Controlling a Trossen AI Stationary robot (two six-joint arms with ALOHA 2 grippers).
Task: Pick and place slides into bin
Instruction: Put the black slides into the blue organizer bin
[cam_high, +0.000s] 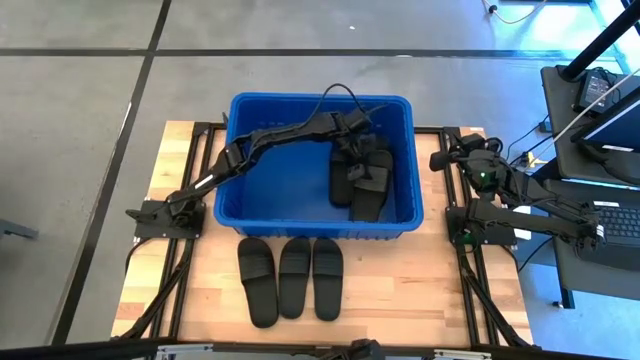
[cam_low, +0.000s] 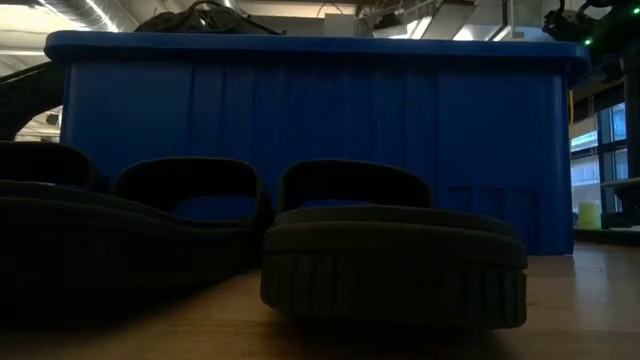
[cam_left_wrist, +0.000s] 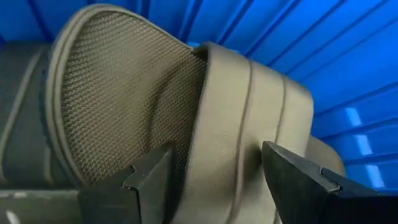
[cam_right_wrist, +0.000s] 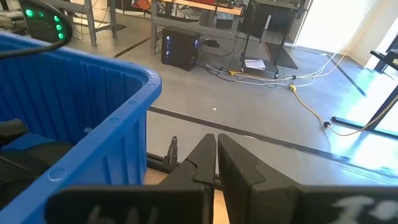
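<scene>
Matte black rubber throughout: open-toed slide sandals, each with a wide strap band arching over the footbed. Three lie in a row on the pale wooden tabletop, just in front of the bin, toes toward it: the left tabletop slide angled slightly outward, the middle tabletop slide touching or nearly touching the right tabletop slide. From the low view their straps rise as dark rounded hoops and the nearest sole shows a ribbed edge.

The large rectangular bright blue plastic bin with ribbed walls and rolled rim stands at the middle of the tabletop, toward its far edge. Inside, against the right-hand half, lie more black slides in the bin, overlapped in a loose heap; how many exactly cannot be told from above.

The left claw reaches over the bin's left rim and down into that heap. Its dark fingers stand apart on either side of the strap of one slide, whose footbed shows a fine mesh-like texture and whose strap carries raised ridges. Whether the pads press the strap or merely flank it cannot be told.

The right claw waits outside the bin's right wall, above the tabletop's right edge, fingers pressed together, holding nothing.
</scene>
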